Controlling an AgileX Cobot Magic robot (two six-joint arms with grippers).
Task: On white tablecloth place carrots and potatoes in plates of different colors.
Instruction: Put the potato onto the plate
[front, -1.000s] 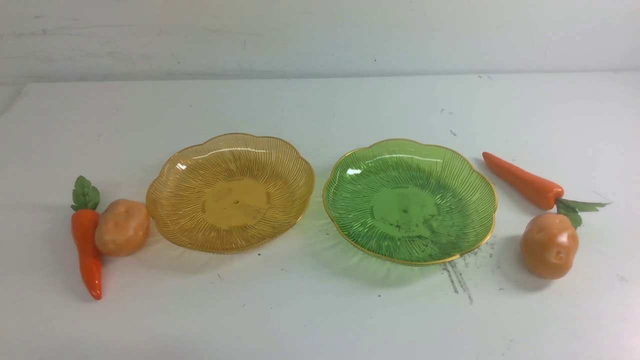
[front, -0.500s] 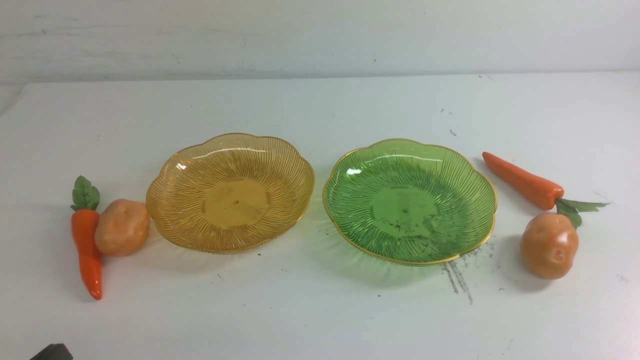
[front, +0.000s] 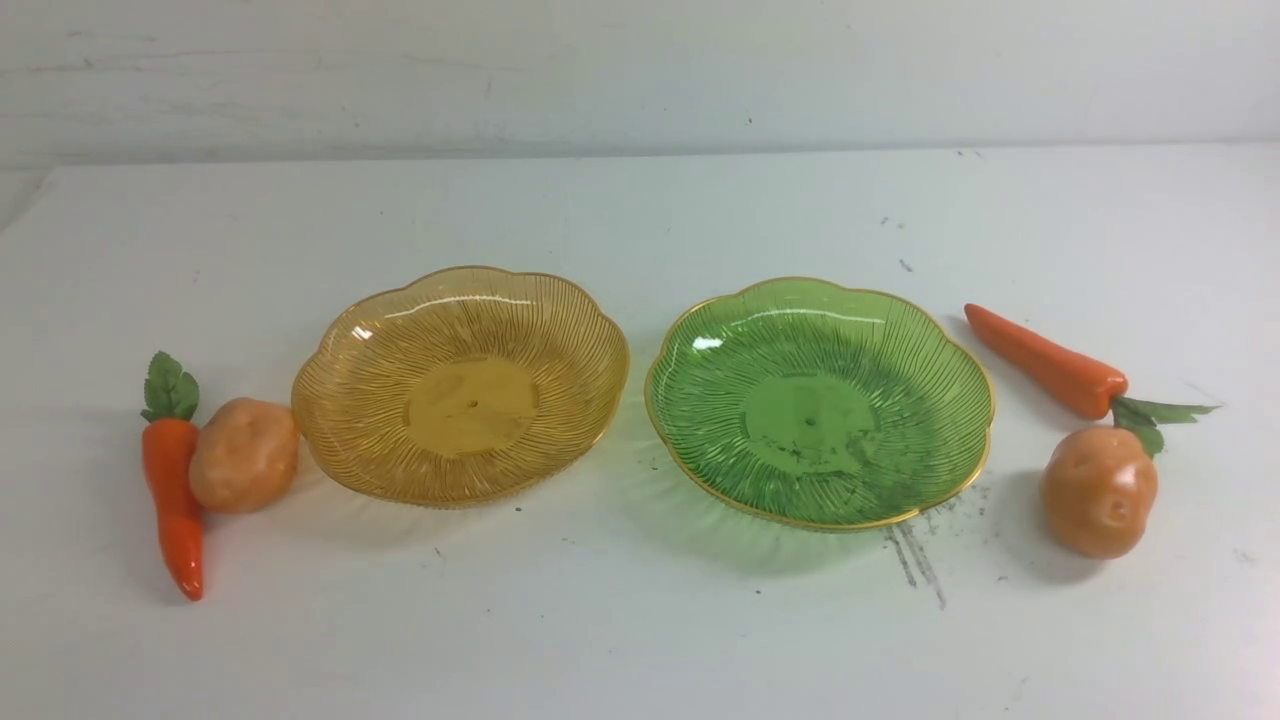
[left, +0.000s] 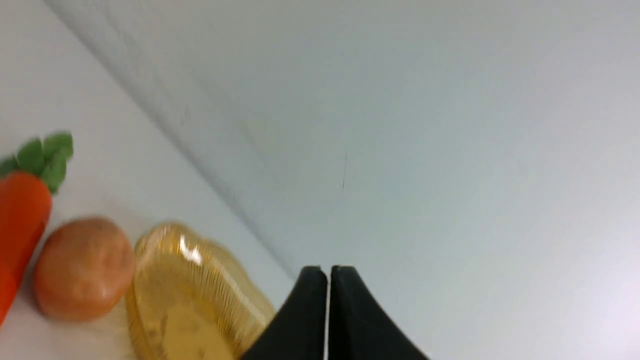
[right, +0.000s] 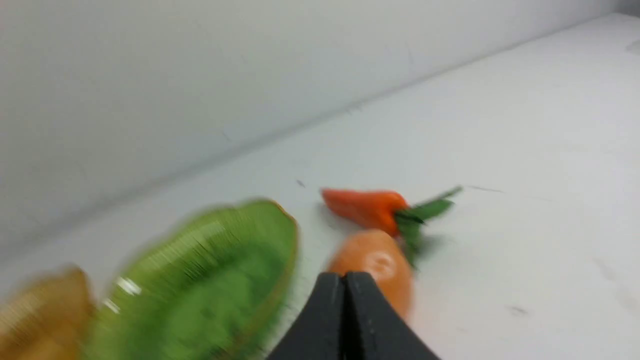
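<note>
Broadly, we see the white tablecloth (front: 640, 620) bearing an amber plate (front: 460, 385) and a green plate (front: 820, 400). Outside them lie the left potato (front: 244, 455) and right potato (front: 1098, 490), each beside a carrot: left carrot (front: 172, 500) tip toward us, right carrot (front: 1045, 360) slanted. Our right gripper (right: 345, 310), jaws pressed together, faces the right potato; our left gripper (left: 328, 300), also closed, points past its pair. Wrist views are blurred.

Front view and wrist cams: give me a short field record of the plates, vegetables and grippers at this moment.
amber plate: empty, on the robot's left of the green one
green plate: empty
left carrot, left potato: on white tablecloth, beside amber plate
right carrot, right potato: on the cloth, beside green plate
left gripper: shut, holding nothing
right gripper: shut, holding nothing
progress: nothing placed yet
</note>
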